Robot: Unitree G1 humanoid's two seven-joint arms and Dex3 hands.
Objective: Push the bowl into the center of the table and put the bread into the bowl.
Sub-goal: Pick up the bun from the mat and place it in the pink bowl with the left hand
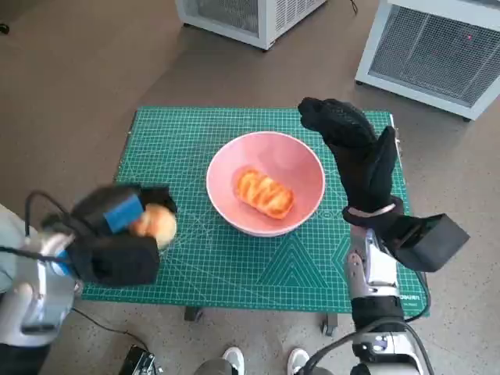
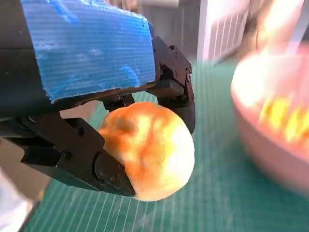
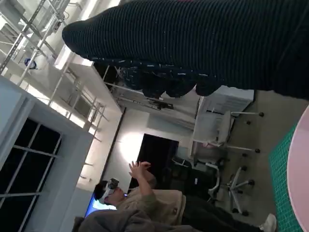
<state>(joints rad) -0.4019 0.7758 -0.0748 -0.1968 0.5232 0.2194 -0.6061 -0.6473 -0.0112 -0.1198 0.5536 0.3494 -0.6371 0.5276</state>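
- The bowl, pink and round, sits near the middle of the green cutting mat that covers the table, with one long striped piece of bread lying inside it.
- A second piece of bread, a round golden bun, is off to the robot's left of the bowl, above the mat's left part.
- The left hand grips this bun; in the left wrist view its black fingers clamp the bun from both sides, and the bowl's rim shows blurred close by.
- The right hand, in its black glove, hangs upright just beside the bowl's right rim, holding nothing; whether its fingers are apart cannot be told.
- In the right wrist view a standing person with a raised hand appears in the background, near white office chairs.
- White cabinets stand on the floor beyond the table.
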